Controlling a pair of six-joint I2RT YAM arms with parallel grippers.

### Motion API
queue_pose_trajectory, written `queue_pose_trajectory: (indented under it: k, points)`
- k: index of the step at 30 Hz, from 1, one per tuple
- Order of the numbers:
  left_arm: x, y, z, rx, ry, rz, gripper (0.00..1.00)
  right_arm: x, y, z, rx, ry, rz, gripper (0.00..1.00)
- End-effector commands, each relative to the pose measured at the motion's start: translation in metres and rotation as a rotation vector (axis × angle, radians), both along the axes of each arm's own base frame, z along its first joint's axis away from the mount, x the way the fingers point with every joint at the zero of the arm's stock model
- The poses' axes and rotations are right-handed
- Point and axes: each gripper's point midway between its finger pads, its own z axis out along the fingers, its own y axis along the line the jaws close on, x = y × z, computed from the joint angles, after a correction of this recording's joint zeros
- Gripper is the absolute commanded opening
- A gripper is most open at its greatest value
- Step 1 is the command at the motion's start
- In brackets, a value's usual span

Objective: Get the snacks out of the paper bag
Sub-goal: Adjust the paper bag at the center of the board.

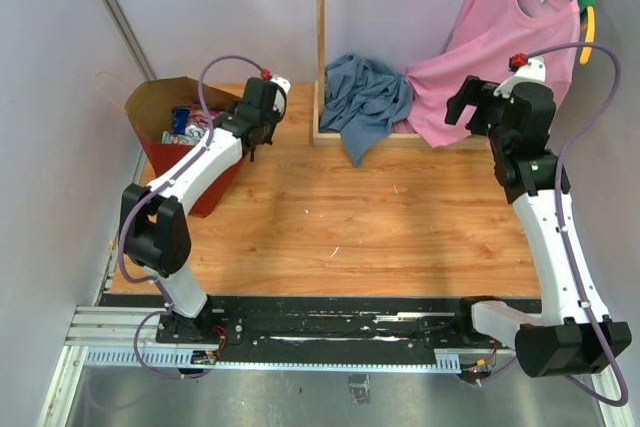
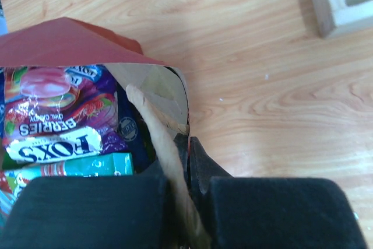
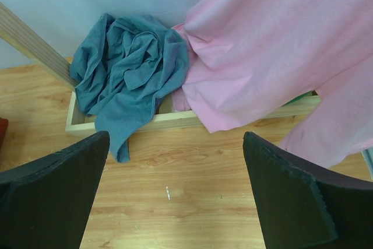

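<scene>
- Left arm [image 1: 205,159]: white link shells, black joint housings; lilac cable [image 1: 232,57]; red cap [image 1: 266,74] at the wrist.
- Right arm [image 1: 555,232]: same white-and-black build, lilac cable [image 1: 570,45], red cap [image 1: 517,60].
- Left tool [image 2: 187,154]: blocky matte-black fingers [image 2: 87,214].
- Right tool [image 3: 176,138]: black fingers [image 3: 58,196], grainy foam-like faces.
- Bases: black blocks on a grey slotted rail [image 1: 100,332].

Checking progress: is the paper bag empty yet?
Not empty: a purple Fox's Berries packet and a green packet lie inside the paper bag.
</scene>
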Motion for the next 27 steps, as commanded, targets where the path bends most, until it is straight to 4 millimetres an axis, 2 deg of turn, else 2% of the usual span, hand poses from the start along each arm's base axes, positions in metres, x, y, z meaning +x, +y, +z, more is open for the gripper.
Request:
queue_pose_trajectory:
  k: [1, 11, 16, 23, 25, 27]
  points:
    - [-0.022, -0.031, 0.001, -0.042, -0.047, 0.003, 0.01, -0.005, 0.012, 0.002, -0.005, -0.014, 0.047, 0.99]
    - [-0.054, -0.082, -0.031, 0.014, -0.068, 0.024, 0.01, -0.015, 0.012, 0.003, -0.011, -0.010, 0.055, 0.99]
    - [-0.070, -0.098, -0.040, 0.003, -0.091, 0.043, 0.09, -0.016, 0.014, 0.000, -0.011, -0.003, 0.063, 0.99]
    - [-0.090, -0.114, -0.052, 0.036, -0.094, 0.038, 0.10, -0.017, 0.015, -0.004, -0.010, 0.006, 0.071, 0.98]
    - [-0.094, -0.117, -0.055, 0.035, -0.083, 0.032, 0.16, -0.017, 0.015, -0.005, -0.010, 0.009, 0.072, 0.99]
    - [-0.099, -0.122, -0.058, 0.031, -0.075, 0.027, 0.30, -0.017, 0.016, -0.007, -0.010, 0.013, 0.075, 0.99]
